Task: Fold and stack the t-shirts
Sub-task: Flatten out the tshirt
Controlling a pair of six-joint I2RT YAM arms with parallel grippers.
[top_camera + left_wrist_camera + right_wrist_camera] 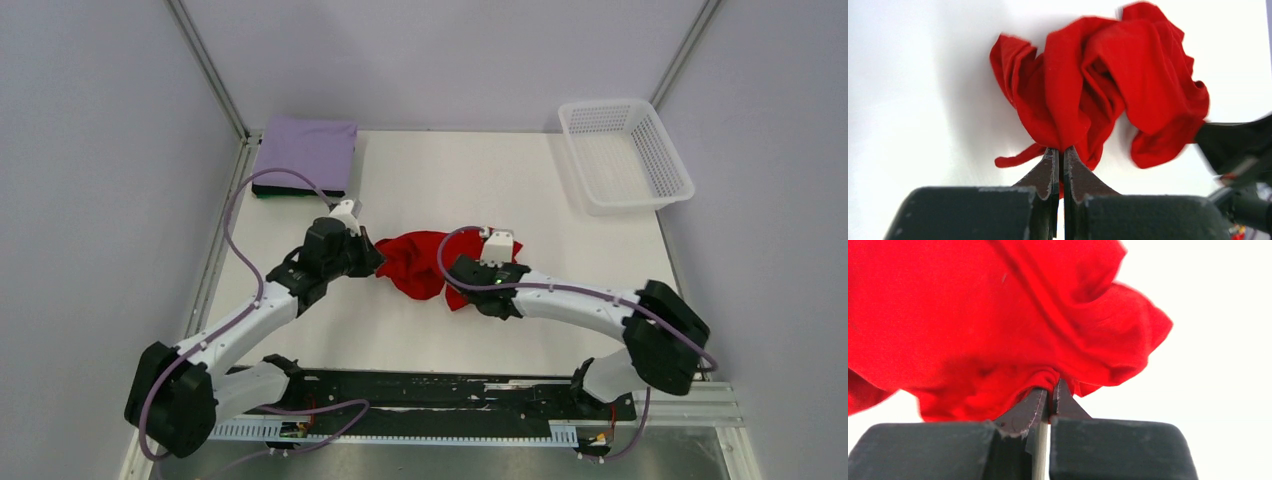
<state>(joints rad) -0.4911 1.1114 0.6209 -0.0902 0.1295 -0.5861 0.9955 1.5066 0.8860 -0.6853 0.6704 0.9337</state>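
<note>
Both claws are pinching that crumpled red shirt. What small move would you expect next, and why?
Probably pull the two grippers apart, to spread the cloth. The left gripper and the right gripper are each shut on a bunch of the red t-shirt, which is crumpled between them, not flat enough to fold.

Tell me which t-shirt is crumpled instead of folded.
The red t-shirt, bunched mid-table and pinched by the left hand and right hand. The lavender t-shirt lies folded flat in the far left corner on a dark one.
</note>
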